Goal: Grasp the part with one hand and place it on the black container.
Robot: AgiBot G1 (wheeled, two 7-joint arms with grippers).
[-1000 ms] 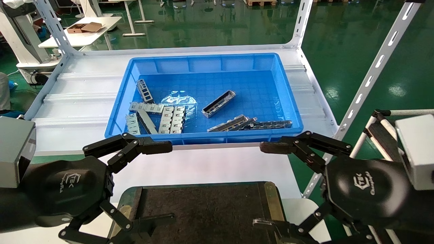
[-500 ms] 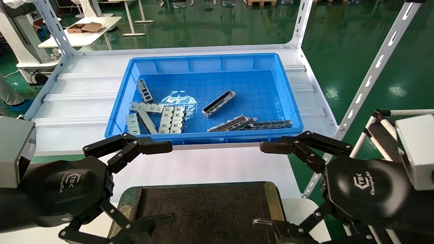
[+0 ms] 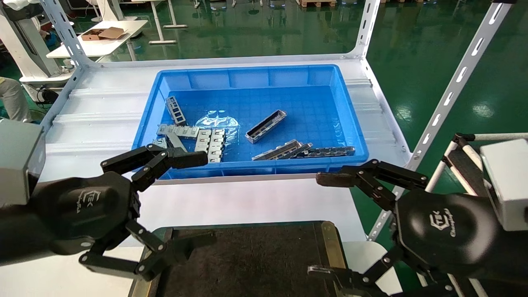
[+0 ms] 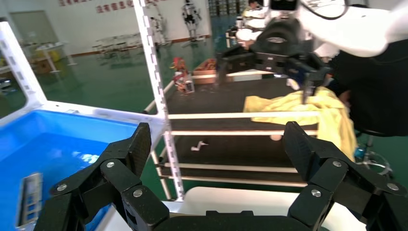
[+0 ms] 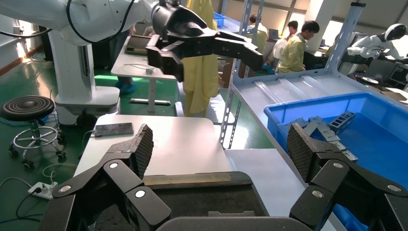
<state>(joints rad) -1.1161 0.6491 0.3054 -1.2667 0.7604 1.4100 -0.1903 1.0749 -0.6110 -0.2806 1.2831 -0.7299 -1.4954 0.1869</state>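
A white metal shelf (image 3: 95, 119) with slotted uprights carries a blue plastic bin (image 3: 251, 78), which sits directly on its ribbed top. Nearer the robot, a white table (image 3: 255, 202) bears the black container (image 3: 255, 260), resting flat at its near edge.

- The bin (image 3: 251, 78) stands on the shelf (image 3: 95, 119), and everything else is placed from it.
- The part (image 3: 266, 126) lies inside the bin near its middle, alone and at a slant.
- The flat plates (image 3: 208, 144) lie inside the bin toward its left near corner.
- A cluster of slotted strips (image 3: 305, 151) lies inside the bin along its near wall, right of centre.
- The black container (image 3: 247, 255) sits in front of the bin, on the table (image 3: 255, 202).
- The left gripper (image 3: 198, 198) hangs before the bin's left near corner, its upper finger overlapping the near wall.
- The right gripper (image 3: 324, 225) hangs before the bin's right near corner, at the container's right edge.
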